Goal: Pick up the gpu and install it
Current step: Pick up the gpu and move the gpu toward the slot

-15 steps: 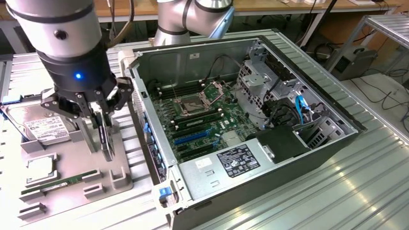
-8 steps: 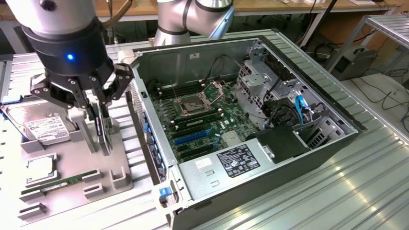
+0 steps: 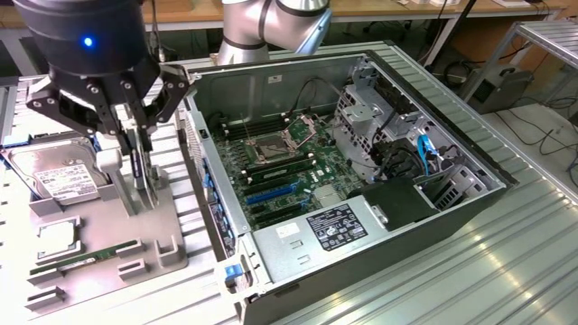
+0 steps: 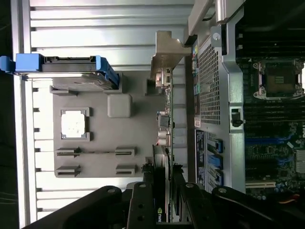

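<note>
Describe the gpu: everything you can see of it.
The gpu is a thin dark card held upright on edge above the grey holder, between the hard drive and the open computer case. Silvery bracket metal with small ports shows along it in the wrist view. The tool is down over its top, with the card gripped and raised clear of the holder.

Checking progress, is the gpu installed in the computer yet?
Not installed: the gpu hangs on edge above the gray fixture beside the open case, gripper holding it.
</note>
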Tool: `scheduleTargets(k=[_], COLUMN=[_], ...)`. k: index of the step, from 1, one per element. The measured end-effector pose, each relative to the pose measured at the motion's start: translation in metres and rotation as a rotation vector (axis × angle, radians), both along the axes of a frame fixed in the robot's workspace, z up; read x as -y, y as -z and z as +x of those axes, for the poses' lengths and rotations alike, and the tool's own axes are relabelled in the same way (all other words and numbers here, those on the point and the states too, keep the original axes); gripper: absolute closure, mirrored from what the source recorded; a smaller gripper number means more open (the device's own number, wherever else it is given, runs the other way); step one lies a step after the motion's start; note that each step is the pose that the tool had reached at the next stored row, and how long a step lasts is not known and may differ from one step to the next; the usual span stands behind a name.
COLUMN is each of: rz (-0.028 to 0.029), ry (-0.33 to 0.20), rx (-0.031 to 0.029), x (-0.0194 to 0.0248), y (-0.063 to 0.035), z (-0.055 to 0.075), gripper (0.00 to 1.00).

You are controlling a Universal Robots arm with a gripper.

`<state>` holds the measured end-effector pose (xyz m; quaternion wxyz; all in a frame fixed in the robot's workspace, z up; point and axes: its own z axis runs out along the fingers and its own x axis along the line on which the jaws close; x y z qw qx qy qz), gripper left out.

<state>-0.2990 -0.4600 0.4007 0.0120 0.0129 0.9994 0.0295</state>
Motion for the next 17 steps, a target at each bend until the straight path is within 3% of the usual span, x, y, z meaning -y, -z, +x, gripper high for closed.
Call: scheduleTargets(k=[2, 6, 10, 12, 17], rz=[-0.0001, 0.0001, 0.0010, 0.0016, 0.0066], ry=[0.000, 0.000, 0.000, 0.000, 0.000], rx=[-0.0006, -0.0058, -0.0109, -0.0128, -0.0136], x=[0.0025, 0.0084, 0.0117, 0.0123, 0.0123], y=[-0.0109, -0.0375, -0.0553, -0.0597, -0.0600], z=[0.004, 0.028, 0.047, 0.061, 0.092], gripper=[0.74, 0.74, 0.74, 0.74, 0.74])
